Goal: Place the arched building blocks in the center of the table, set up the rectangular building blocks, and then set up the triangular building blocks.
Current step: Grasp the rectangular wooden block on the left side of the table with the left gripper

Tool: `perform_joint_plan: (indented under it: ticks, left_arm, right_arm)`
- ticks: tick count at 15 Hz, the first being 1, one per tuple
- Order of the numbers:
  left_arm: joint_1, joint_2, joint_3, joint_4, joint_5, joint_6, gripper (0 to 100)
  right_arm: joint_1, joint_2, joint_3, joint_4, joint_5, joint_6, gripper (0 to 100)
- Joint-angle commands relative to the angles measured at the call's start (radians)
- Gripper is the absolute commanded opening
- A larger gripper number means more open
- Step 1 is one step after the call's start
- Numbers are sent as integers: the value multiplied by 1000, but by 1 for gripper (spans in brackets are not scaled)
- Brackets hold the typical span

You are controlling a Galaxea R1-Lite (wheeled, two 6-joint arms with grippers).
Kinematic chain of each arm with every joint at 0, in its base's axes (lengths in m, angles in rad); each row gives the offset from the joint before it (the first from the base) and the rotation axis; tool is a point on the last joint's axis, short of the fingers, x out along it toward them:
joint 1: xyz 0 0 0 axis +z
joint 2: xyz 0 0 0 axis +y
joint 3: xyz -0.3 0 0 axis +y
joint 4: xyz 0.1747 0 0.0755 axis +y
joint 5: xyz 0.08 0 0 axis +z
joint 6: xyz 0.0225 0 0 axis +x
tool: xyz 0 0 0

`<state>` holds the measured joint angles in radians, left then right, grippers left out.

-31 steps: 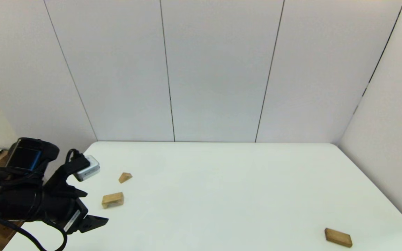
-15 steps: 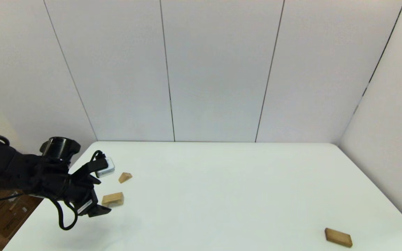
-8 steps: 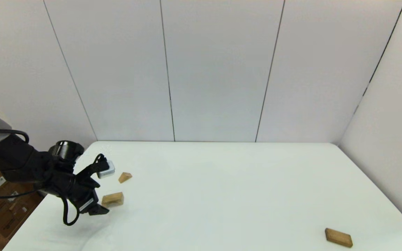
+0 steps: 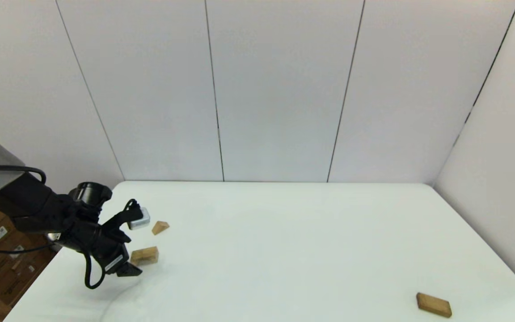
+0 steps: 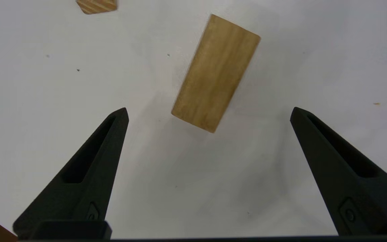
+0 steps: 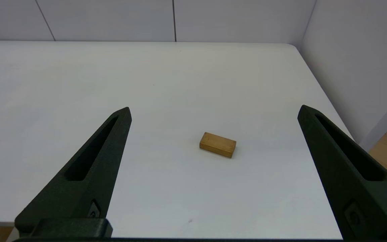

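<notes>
The left end effector (image 4: 125,261) hovers at the left edge of the counter (image 4: 284,241), fingers spread wide and holding nothing. In the left wrist view the arched block (image 5: 216,72) lies flat just ahead of the fingertips, turned at an angle to the line between them, and not yet between them. The notch is not visible from here, so I cannot tell which face it is on.

Taking the arched block as the landmark: the small triangular block (image 4: 160,227) sits near it on the far side, apart from it. The rectangular block (image 4: 433,304) lies well away to its right, near the counter's front right corner, flat. The right end effector (image 6: 213,111) is parked short of that slab, fingers also wide apart and empty.

Risks, as I judge them: closing on the skewed block would likely catch its corners and spin it rather than seat it. A low approach may shove it toward the triangular block. Gripping across the notch could leave a poor hold and tilt the block during the carry to centre.
</notes>
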<state>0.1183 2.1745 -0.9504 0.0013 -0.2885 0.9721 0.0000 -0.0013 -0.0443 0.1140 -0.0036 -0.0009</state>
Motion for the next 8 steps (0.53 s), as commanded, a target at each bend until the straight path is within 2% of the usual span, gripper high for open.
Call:
perform_joint_plan:
  ticks: [1,8]
  left_arm:
    - [-3,44,-45,0,-3,5,100]
    - [-14,70,-71,2,-6,3,100]
  right_arm:
    - [0,0,0,1,1,-1,100]
    - [0,0,0,1,1,-1,100]
